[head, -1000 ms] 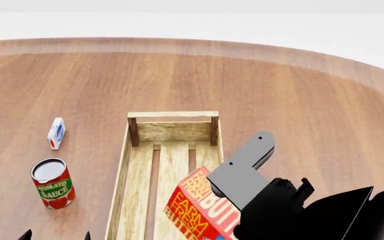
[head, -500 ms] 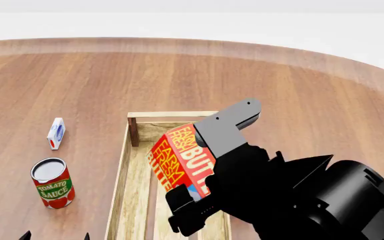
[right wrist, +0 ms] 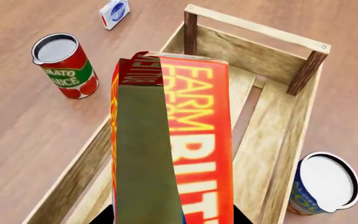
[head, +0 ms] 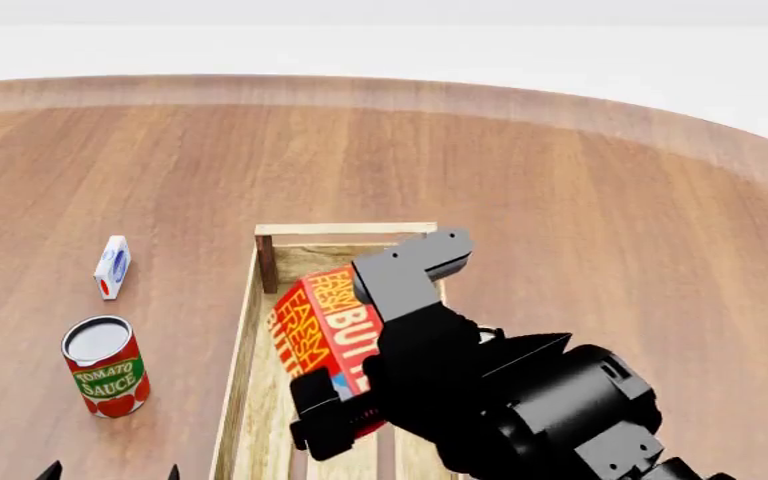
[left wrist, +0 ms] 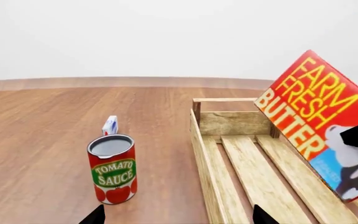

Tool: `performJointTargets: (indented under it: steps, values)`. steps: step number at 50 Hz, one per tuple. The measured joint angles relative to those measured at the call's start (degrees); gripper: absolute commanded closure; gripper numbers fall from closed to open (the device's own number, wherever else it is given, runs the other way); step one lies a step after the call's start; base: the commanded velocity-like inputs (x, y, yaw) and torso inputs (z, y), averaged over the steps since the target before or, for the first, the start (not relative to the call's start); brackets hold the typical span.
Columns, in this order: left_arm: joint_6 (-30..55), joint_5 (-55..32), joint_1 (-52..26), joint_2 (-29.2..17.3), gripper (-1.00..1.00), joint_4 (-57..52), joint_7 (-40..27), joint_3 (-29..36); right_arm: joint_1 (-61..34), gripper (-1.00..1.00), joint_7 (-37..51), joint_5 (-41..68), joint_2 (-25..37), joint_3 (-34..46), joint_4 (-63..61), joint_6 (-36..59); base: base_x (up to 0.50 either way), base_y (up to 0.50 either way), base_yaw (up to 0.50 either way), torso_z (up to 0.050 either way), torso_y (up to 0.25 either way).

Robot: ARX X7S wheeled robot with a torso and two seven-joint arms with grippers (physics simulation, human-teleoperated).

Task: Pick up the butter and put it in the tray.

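Note:
The butter (head: 315, 328), a red-orange "FARM FRESH BUTTER" carton, hangs tilted over the inside of the tray (head: 344, 229), a long light-wood slatted crate. My right gripper (head: 364, 345) is shut on the butter, with one grey finger across its upper face. In the right wrist view the butter (right wrist: 197, 140) stands between the jaws above the tray's slats (right wrist: 272, 135). The left wrist view shows the butter (left wrist: 316, 116) above the tray (left wrist: 204, 158). My left gripper (head: 111, 472) is open and empty, low at the near left of the tray.
A tomato sauce can (head: 107, 368) stands left of the tray, with a small white carton (head: 112, 266) behind it. A blue can with a white lid (right wrist: 322, 184) stands against the tray's other side. The round table's edge (head: 704, 135) curves across the far right.
My right gripper has carried the butter left and lower, over the tray's middle. The left gripper, cans and tray have not moved.

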State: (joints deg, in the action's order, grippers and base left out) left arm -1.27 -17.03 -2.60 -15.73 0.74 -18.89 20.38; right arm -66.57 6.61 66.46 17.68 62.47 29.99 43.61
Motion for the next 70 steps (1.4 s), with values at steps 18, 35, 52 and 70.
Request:
performJointTargets:
  steps: [18,35,52,70]
  values:
    - [-0.5,-0.2,0.5,-0.2,-1.0,-0.2,-0.2,0.4,1.5,1.0,-7.9,-5.9,-9.0,4.3,17.8,-6.0,0.0,0.0,0.0,0.0,0.001]
    - [-0.5,-0.4,0.6,-0.5,-1.0,-0.4,-0.4,0.7,2.0,1.0,-13.9,-9.9,-14.7,8.1,29.9,-9.3,0.0,0.0,0.0,0.0,0.001]
    - [-0.3,-0.8,0.3,-0.8,-1.0,-0.7,-0.6,0.8,1.4,-1.0,-17.2,-10.8,-17.1,10.2,33.9,-11.0,0.0,0.0,0.0,0.0,0.0]
    - [-0.1,-1.2,0.1,-1.0,-1.0,-0.8,-0.9,1.0,-1.8,-1.0,-5.1,-2.7,-6.1,7.5,9.4,-0.8,0.0,0.0,0.0,0.0,0.001]
